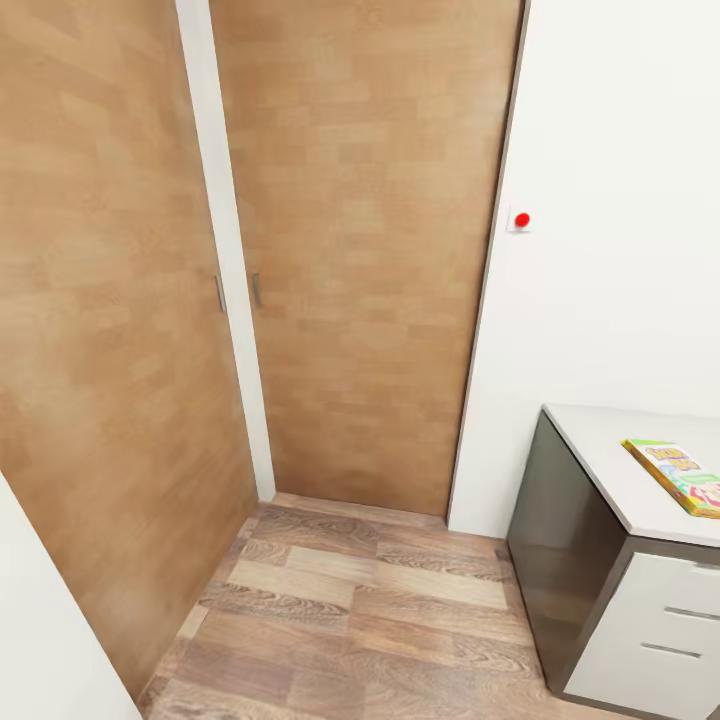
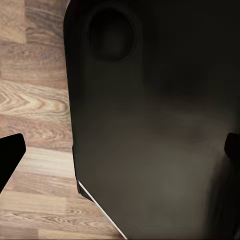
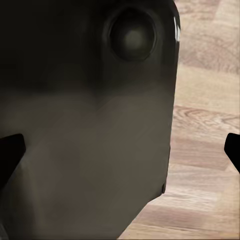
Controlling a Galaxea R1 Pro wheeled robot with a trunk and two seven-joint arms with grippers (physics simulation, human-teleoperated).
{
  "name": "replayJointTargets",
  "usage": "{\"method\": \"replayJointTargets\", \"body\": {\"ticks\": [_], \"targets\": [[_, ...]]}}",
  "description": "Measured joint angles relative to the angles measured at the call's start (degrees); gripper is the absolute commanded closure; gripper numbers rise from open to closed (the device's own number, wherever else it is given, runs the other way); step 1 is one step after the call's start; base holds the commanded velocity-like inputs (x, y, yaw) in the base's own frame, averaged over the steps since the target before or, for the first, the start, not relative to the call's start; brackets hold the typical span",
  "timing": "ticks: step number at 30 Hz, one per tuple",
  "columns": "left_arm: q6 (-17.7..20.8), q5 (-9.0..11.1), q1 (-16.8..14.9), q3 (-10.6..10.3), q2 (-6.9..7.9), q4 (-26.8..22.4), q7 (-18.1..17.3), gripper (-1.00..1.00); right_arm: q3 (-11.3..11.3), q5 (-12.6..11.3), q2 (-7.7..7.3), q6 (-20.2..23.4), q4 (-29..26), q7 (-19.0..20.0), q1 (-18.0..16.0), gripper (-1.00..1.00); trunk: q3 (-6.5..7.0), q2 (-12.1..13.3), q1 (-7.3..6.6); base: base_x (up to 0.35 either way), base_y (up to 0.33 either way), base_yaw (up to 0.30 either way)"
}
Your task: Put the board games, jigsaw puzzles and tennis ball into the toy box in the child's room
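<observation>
One board game (image 1: pixel 682 476) lies flat on the table (image 1: pixel 620 470) at four o'clock (likely light, stiff card; pinch an overhanging edge). Both grippers' fingertips sit wide apart, holding nothing.

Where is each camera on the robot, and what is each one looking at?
Head view: up on the robot's head, looking down at two wooden doors, the plank floor and the table with a board game.
Left wrist view: on the left arm, looking down at the robot's dark body, with a fingertip.
Right wrist view: on the right arm, the same dark body.
All three share the floor.
</observation>
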Motion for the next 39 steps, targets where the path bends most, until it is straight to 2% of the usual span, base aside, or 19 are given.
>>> {"method": "replayJointTargets", "body": {"ticks": [4, 39], "targets": [[-0.24, 0.23, 0.12, -0.01, 0.64, -0.02, -0.05, -1.00, 0.10, 0.24, 0.79, 0.01, -0.52, 0.17, -0.69, -1.00, 0.02, 0.01, 0.00, 0.000, 0.000, 0.000], [-0.24, 0.23, 0.12, -0.01, 0.64, -0.02, -0.05, -1.00, 0.09, 0.24, 0.80, 0.01, -0.52, 0.17, -0.69, -1.00, 0.02, 0.01, 0.01, 0.000, 0.000, 0.000]]}}
